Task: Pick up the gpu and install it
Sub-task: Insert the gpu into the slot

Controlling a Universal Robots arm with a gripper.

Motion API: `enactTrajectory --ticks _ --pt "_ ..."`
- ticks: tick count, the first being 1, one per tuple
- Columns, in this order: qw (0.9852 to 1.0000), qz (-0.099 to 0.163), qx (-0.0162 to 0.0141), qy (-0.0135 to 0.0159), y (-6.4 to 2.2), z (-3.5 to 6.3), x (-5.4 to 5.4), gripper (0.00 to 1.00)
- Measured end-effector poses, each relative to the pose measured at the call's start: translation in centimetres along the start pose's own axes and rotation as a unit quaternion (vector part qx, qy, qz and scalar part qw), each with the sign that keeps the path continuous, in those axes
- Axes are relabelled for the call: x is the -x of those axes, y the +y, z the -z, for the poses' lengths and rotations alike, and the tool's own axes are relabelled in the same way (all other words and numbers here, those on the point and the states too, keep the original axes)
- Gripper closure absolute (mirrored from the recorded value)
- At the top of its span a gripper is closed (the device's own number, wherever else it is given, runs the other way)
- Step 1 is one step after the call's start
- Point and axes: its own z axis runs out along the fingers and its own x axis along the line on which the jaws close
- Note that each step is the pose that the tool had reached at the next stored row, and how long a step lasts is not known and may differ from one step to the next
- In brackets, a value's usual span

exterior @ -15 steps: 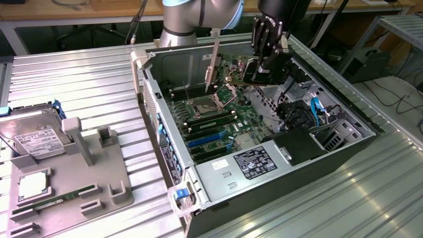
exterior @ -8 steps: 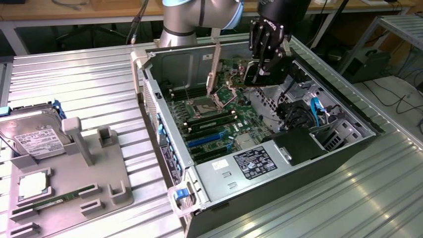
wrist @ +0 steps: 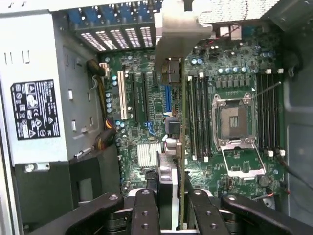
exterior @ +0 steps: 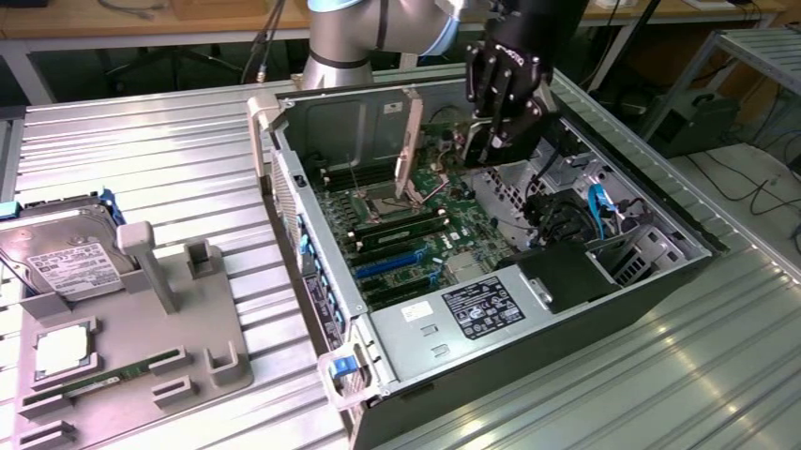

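Black gripper (exterior: 494,141) hangs from above inside the open PC case (exterior: 285,178), clamped on the gpu (exterior: 407,141). Wrist view: the fingers (wrist: 145,210) sit one on each face of the card, so the gripper (wrist: 175,208) grips the gpu (wrist: 172,73) at the end opposite its silver bracket (wrist: 173,29). Card attitude: on edge, seen edge-on from the wrist, w/ its long axis running straight away from the gripper toward the case wall that carries the blue clips (wrist: 112,12). Ext. view: the bracket leans, upper end above the case rim, lower end close over the CPU socket (exterior: 382,200). Judgement: card is carried clear of the motherboard (wrist: 146,132), not seated. Key relation: the white slot (wrist: 122,98) and blue slot (wrist: 167,95) run approx. parallel to the card's long axis and lie on the PSU (wrist: 34,107) side of it. The RAM slots (wrist: 198,117) and the CPU socket (wrist: 234,117) lie on the opposite side. In the ext. view the blue slots (exterior: 382,267) sit between the held card and the PSU (exterior: 482,309). Outside the case, at the ext. view's left, a grey fixture tray (exterior: 201,328) holds a hard drive (exterior: 69,262) and a green memory stick (exterior: 94,382), both well apart from the gripper.
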Motion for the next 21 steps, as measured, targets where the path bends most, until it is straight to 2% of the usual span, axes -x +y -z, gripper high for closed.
enactTrajectory --ticks 2,3,5,10,15,18,21 --pt "0.9996 0.027 -0.0026 0.0000 0.00 -0.25 0.0 0.72" --pt "0.9995 0.031 -0.0042 -0.0001 0.01 -0.34 0.0 0.72" --pt "0.9994 0.032 -0.0078 -0.0001 0.10 -0.54 0.1 0.72" --pt "0.9995 0.031 -0.0118 -0.0002 0.80 -0.77 0.0 0.72" --pt "0.9994 0.030 -0.0187 -0.0003 1.65 -1.04 0.1 0.72" --pt "0.9994 0.030 -0.0195 -0.0009 2.38 -1.21 0.1 0.72" --pt "0.9994 0.028 -0.0194 -0.0007 2.75 -1.40 0.2 0.72"
